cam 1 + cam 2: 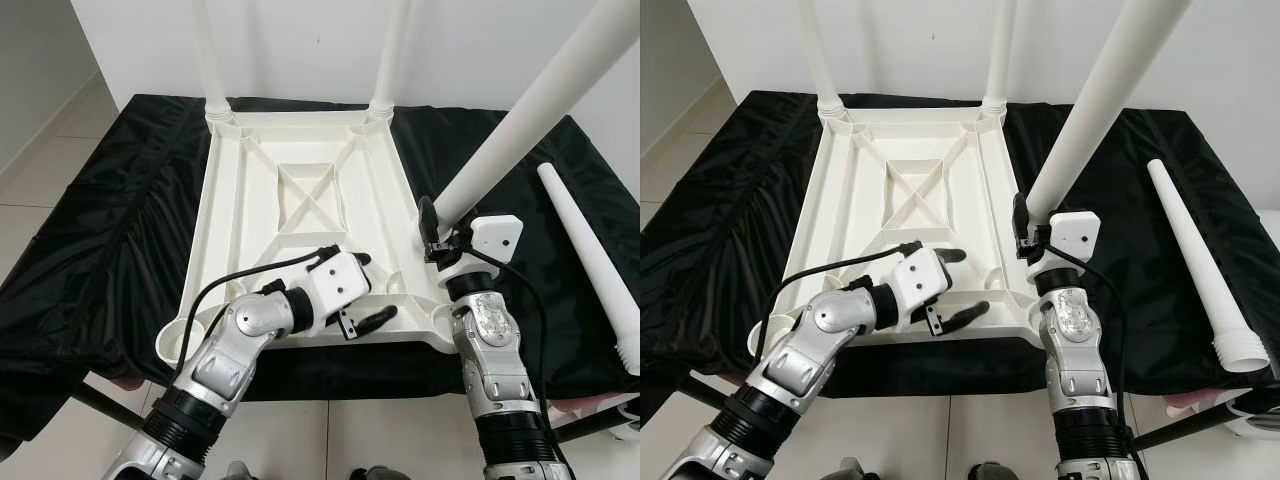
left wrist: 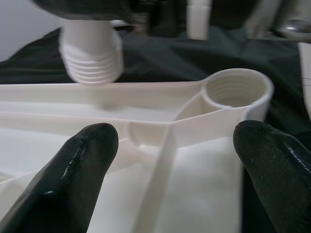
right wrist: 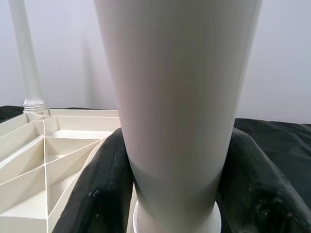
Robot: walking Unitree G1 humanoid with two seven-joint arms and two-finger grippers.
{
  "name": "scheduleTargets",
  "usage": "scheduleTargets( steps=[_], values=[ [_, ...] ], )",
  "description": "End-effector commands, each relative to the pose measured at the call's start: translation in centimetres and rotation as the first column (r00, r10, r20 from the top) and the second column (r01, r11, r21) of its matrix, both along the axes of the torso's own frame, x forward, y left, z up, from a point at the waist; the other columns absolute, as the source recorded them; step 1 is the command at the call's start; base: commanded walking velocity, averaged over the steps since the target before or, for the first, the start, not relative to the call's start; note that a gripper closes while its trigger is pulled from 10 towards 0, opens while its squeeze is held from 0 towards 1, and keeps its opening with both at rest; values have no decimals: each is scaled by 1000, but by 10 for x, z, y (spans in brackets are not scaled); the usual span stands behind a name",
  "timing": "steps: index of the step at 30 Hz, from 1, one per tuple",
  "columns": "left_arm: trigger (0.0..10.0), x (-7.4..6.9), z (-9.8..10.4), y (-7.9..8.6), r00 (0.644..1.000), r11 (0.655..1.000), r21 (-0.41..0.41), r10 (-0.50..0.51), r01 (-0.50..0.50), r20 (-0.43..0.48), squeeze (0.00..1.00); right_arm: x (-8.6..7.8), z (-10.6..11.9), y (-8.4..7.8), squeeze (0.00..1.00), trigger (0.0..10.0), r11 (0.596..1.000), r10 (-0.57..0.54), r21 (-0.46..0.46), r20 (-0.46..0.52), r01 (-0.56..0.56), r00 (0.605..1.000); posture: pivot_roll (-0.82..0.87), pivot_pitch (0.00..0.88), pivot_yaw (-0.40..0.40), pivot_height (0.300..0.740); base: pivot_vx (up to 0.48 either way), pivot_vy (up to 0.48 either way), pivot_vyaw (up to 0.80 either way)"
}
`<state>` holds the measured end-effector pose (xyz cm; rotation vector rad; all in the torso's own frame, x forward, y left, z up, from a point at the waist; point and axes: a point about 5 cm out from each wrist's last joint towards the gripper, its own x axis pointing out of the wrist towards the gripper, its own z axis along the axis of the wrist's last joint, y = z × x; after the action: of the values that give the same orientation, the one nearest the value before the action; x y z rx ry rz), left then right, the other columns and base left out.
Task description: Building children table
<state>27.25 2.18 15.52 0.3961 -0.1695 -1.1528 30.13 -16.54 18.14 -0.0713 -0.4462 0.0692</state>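
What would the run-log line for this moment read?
right gripper: shut on third leg, above corner socket | left gripper: open over tabletop | spare leg: on cloth

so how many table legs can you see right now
4. Two legs stand screwed into the upturned tabletop's far corners, far left and far right. The right hand grips a third above the near right corner. A fourth lies loose on the black cloth.

You see a white tabletop (image 1: pixel 300 200) of smooth, faintly glossy plastic; at its 3 o'clock, a loose leg (image 1: pixel 590 250) looks the same, on slightly shiny, wrinkled black cloth (image 1: pixel 120 230), perhaps synthetic
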Motion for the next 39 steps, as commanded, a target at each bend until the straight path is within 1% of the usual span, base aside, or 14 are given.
scheduleTargets(
  steps=[1,6,13,14,15,16,18,20,23,25,27,33,35,39],
  values=[
    [10000,-9,-4,-6,996,996,22,-81,82,-20,0,-2,3,-2,0,10000,1000,-12,-1,24,12,1000,-35,53,24,740,0,0,0],
    [10000,-14,-8,-11,991,991,35,-130,131,-29,0,-3,3,-4,0,10000,1000,-22,-4,23,22,999,-43,55,29,740,0,0,0],
    [10000,-18,-10,-13,984,983,49,-175,177,-45,0,-5,3,-6,0,10000,999,-33,-10,27,33,999,-61,59,40,740,0,0,0],
    [10000,-20,-12,-15,979,978,60,-199,202,-51,0,-6,4,-8,0,10000,999,-40,-13,30,40,999,-67,59,45,740,0,0,0],
    [10000,-20,-12,-15,979,978,60,-199,202,-51,0,-6,4,-8,0,10000,999,-40,-13,30,40,999,-67,59,45,740,0,0,0],
    [10000,-21,-15,-15,975,972,83,-216,220,-55,0,-6,4,-9,0,10000,999,-46,-15,32,47,998,-78,60,51,740,0,0,0],
    [10000,-21,-15,-15,975,972,83,-216,220,-55,0,-6,4,-9,0,10000,999,-46,-15,32,47,998,-78,60,51,740,0,0,0],
    [10000,-23,-22,-15,969,962,116,-238,245,-70,0,-8,4,-10,0,10000,998,-57,-16,33,58,998,-86,58,56,740,0,0,0],
    [10000,-22,-24,-16,967,961,122,-241,249,-78,0,-9,4,-11,0,10000,998,-60,-17,34,61,998,-92,57,59,740,0,0,0],
    [10000,-19,-29,-17,968,960,140,-231,243,-99,0,-10,4,-11,0,10000,998,-65,-19,36,66,997,-100,54,66,740,0,0,0],
    [10000,-15,-32,-18,971,965,149,-199,217,-130,0,-11,4,-12,0,10000,997,-69,-21,38,70,997,-104,53,69,740,0,0,0],
    [10000,-7,-34,-19,978,971,161,-151,174,-148,0,-11,5,-12,0,10000,997,-74,-23,38,75,997,-108,49,71,740,0,0,0],
    [10000,1,-35,-20,983,976,177,-98,126,-158,0,-12,5,-12,0,10000,997,-75,-24,39,76,996,-111,45,73,740,0,0,0],
    [10000,7,-36,-20,980,977,191,-61,98,-190,0,-12,5,-11,0,10000,997,-73,-24,40,74,997,-111,41,74,740,0,0,0]
  ],
)
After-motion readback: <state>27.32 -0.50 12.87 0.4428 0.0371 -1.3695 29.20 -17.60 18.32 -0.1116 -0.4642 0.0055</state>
